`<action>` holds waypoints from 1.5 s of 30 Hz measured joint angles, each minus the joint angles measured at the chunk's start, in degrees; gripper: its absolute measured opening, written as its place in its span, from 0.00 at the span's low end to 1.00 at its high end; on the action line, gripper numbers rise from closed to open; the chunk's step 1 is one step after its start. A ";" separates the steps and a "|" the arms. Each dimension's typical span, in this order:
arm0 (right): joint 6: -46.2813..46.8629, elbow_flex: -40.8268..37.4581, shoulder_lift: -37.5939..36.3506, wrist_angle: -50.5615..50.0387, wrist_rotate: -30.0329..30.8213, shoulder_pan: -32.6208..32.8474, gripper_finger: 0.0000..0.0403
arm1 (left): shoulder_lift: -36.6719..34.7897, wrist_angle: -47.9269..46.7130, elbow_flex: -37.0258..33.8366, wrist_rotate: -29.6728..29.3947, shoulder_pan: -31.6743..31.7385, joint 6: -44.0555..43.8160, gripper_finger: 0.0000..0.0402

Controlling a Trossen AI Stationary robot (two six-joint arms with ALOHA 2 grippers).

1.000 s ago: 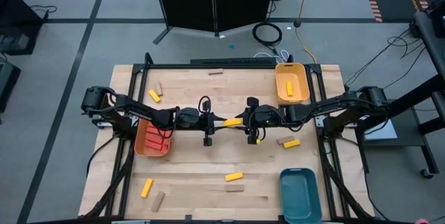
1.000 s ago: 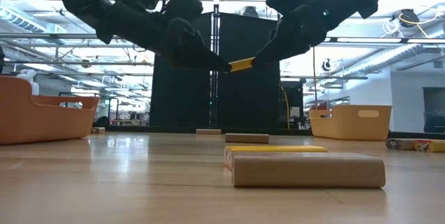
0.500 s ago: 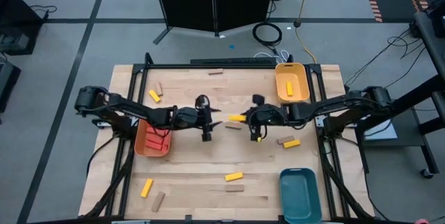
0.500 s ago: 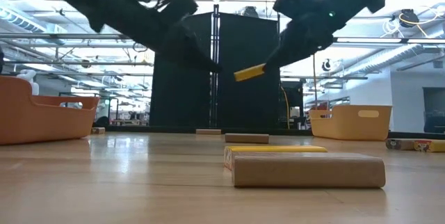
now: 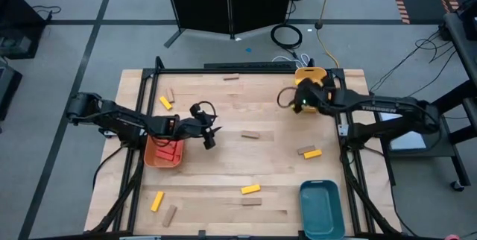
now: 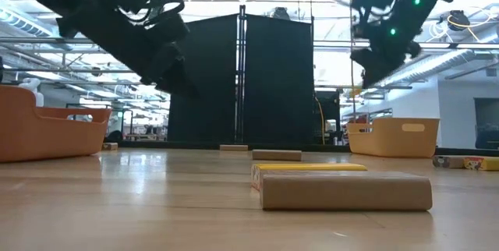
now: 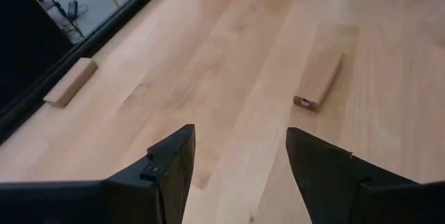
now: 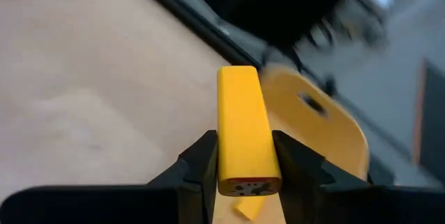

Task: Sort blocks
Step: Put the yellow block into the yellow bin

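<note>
Clamped between the right gripper's (image 8: pixel 243 172) two dark fingers (image 8: pixel 198 165) is a yellow block (image 8: pixel 243 123), held by one end so that most of its length sticks out ahead of the jaws. In the right wrist view the yellow tray (image 8: pixel 316 123) lies just beyond the block's far end, and in the high view that gripper sits at the tray's near rim (image 5: pixel 313 71), at the table's back right.

The left gripper (image 7: pixel 240 151) holds nothing: its jaws stand apart over bare wood, near the orange tray (image 5: pixel 162 153) on the table's left. A tan block (image 7: pixel 318 81) lies a little ahead of it on the boards, and another tan one (image 7: pixel 69 81) rests by the table's edge.

The step in hand looks like the delivery of a yellow block to the tray of the same colour. The next move probably calls for carrying the block over the rim until it hangs above the tray's floor, then parting the fingers to let it fall. Released too early, it could catch the rim and tip back onto the table.

Sorting is far from done: several yellow blocks (image 5: pixel 250 189) and tan ones remain scattered over the table, and the teal tray (image 5: pixel 322 207) at the front right shows nothing inside.
</note>
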 joint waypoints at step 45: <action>-7.42 -0.07 4.11 25.41 -56.27 6.57 0.51 | 11.27 31.13 3.44 27.22 -9.39 3.89 0.56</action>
